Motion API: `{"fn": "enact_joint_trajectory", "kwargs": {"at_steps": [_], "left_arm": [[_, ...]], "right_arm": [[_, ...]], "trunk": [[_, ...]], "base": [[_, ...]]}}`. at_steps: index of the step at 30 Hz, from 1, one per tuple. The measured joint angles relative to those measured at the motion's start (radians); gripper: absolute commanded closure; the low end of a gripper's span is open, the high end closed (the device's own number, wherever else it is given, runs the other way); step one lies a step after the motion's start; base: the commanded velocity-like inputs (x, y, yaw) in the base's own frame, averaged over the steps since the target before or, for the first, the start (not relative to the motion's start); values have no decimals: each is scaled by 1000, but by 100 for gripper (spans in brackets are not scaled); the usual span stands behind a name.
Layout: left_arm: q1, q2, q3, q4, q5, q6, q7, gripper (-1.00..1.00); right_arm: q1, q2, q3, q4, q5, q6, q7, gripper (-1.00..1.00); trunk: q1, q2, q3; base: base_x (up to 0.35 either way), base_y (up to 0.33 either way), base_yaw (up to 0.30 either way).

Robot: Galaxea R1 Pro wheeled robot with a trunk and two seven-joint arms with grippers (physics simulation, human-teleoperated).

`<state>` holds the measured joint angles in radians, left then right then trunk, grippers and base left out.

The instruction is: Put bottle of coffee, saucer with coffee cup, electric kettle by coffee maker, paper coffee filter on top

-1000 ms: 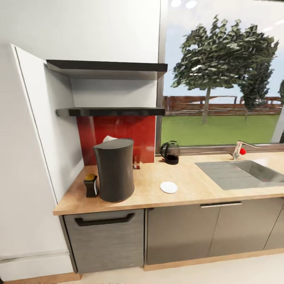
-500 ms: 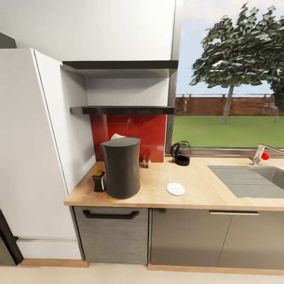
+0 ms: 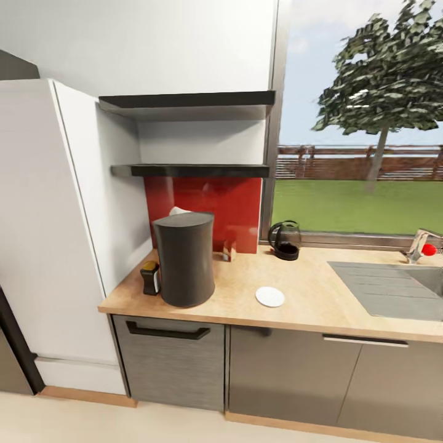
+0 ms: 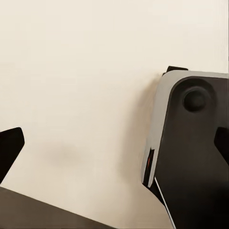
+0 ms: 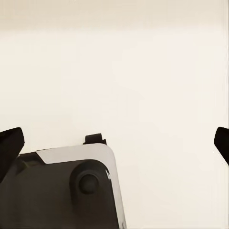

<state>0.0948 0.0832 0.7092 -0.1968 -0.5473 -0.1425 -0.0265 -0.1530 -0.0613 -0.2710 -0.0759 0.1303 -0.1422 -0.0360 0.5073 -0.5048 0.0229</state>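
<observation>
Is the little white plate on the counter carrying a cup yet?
No, the saucer lies bare on the kitchen countertop, to the right of the coffee maker.

I am in a home kitchen. Ahead of me runs a tan wood-look kitchen countertop over dark grey cabinet fronts, with a steel sink and a tap set into it. A red backsplash sits under two dark wall shelves. A coffee maker and an electric kettle stand on the worktop. A wide window looks onto a lawn, fence and tree.
</observation>
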Motion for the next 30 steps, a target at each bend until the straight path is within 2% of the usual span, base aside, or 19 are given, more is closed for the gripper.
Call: {"fn": "enact_joint_trajectory", "kwargs": {"at_steps": [30], "left_arm": [[0,-3,-1,0,0,-2,1,-100]], "right_arm": [[0,-4,1,1,1,-1,0,-100]], "trunk": [[0,0,0]], "base": [[0,-274,0]]}}
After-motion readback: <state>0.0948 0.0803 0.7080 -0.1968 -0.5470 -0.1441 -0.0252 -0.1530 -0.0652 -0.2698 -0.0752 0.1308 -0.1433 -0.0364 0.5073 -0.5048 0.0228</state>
